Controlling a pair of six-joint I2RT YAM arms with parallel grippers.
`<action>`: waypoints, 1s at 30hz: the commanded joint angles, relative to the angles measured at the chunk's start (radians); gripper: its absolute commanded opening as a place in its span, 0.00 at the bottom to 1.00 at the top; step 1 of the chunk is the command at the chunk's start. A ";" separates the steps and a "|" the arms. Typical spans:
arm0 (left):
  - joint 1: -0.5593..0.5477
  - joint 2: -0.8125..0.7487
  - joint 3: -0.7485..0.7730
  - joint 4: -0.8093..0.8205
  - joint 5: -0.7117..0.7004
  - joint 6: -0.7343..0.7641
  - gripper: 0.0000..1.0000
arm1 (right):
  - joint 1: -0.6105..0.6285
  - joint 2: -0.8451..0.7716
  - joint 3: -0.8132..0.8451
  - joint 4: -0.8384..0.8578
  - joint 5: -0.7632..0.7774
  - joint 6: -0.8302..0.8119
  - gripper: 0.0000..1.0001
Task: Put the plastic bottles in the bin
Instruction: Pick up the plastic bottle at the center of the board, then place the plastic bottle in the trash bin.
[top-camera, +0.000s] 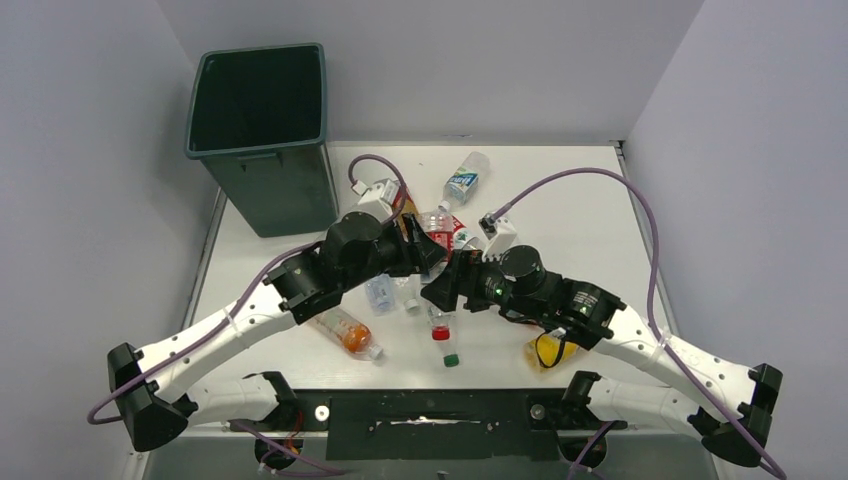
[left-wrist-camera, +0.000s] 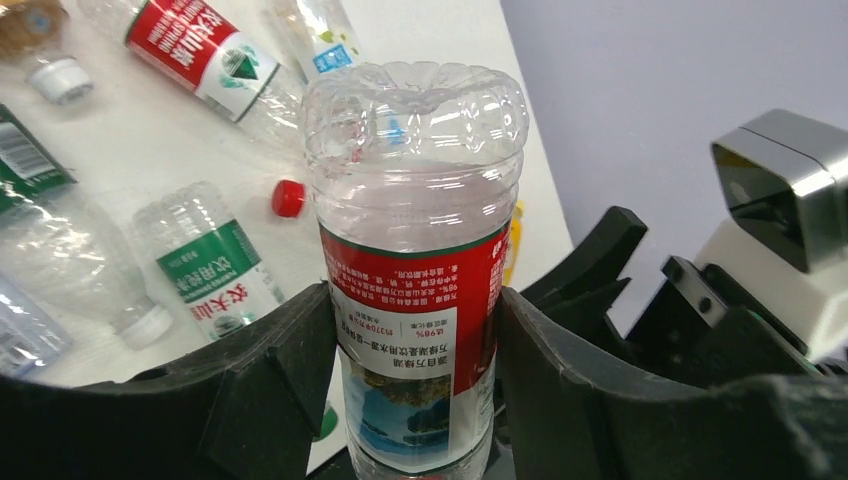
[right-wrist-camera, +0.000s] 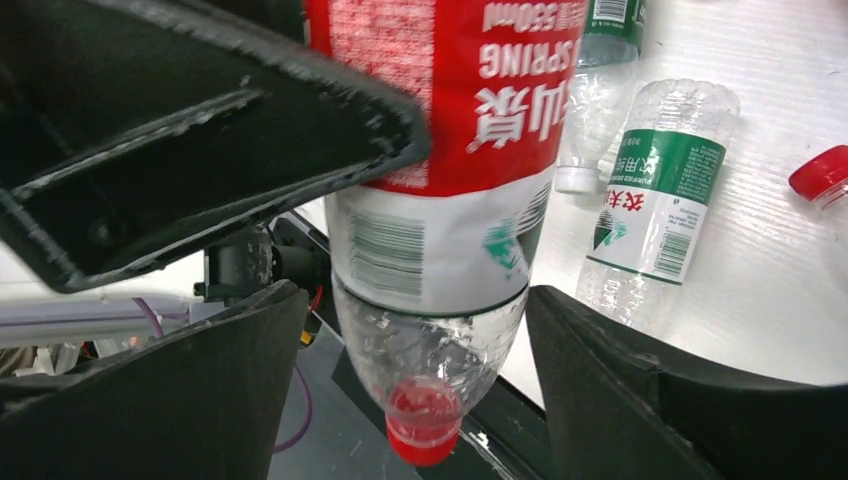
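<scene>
- Table (top-camera: 560, 200): white surface; left arm (top-camera: 250, 310) and right arm (top-camera: 640, 335) reach in from its near edge and meet at mid-table.
- Bin (top-camera: 258, 130): dark green, upright at the far left corner, top open; interior too dark to read.
- Left gripper (left-wrist-camera: 412, 300): fingers clamped on the sides of a red-labelled bottle (left-wrist-camera: 410, 200), both pads in contact; position is mid-table, well apart from the bin.
- Right gripper (right-wrist-camera: 415, 292): fingers spread, one on each side of the same bottle above its red cap (right-wrist-camera: 423, 435); a gap shows on one side, so no clamp.
- Red-labelled bottle: clear, raised off the table, outside the bin.
- Orange bottle (top-camera: 348, 332): lying on the table just beside the left arm.
- Blue-labelled bottle (top-camera: 463, 180): lying on the table beyond the grippers.
- Yellow bottle (top-camera: 548, 350): on the table, partly under the right arm.
- Green-labelled bottle (right-wrist-camera: 650, 200): lying on the table near the grippers.
- Green cap (top-camera: 451, 359): on the table towards the near edge.
</scene>
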 joint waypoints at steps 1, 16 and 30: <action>0.037 0.048 0.123 -0.082 -0.026 0.107 0.37 | 0.013 -0.041 0.057 0.069 0.002 -0.006 0.91; 0.457 0.177 0.517 -0.209 0.198 0.270 0.38 | 0.021 -0.135 0.104 -0.064 0.029 0.009 0.98; 0.949 0.388 0.839 0.000 0.514 0.082 0.38 | 0.020 -0.119 0.128 -0.161 0.018 0.014 0.98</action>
